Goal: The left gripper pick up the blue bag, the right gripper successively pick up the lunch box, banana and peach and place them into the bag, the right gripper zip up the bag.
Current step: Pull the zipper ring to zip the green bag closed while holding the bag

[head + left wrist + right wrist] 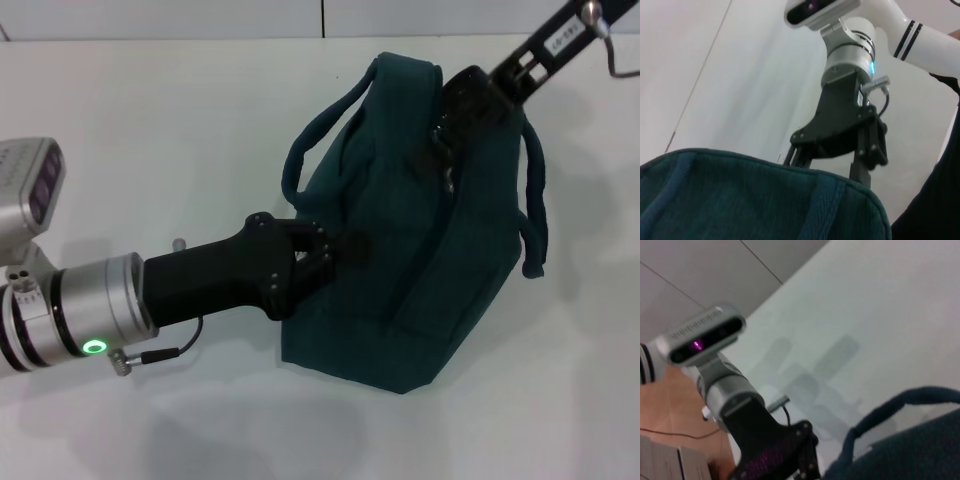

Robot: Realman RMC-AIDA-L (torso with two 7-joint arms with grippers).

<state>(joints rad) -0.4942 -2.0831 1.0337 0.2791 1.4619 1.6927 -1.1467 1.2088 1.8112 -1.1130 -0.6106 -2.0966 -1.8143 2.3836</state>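
The blue bag (400, 260) stands at frame centre on the white desk (150, 130), top partly open. The left gripper (335, 250) enters from lower left, its fingers pinching the bag's side fabric. The right gripper (450, 125) reaches in from upper right onto the bag's top; its fingers are spread.

White table (150, 130) — pale wall (160, 18) behind.
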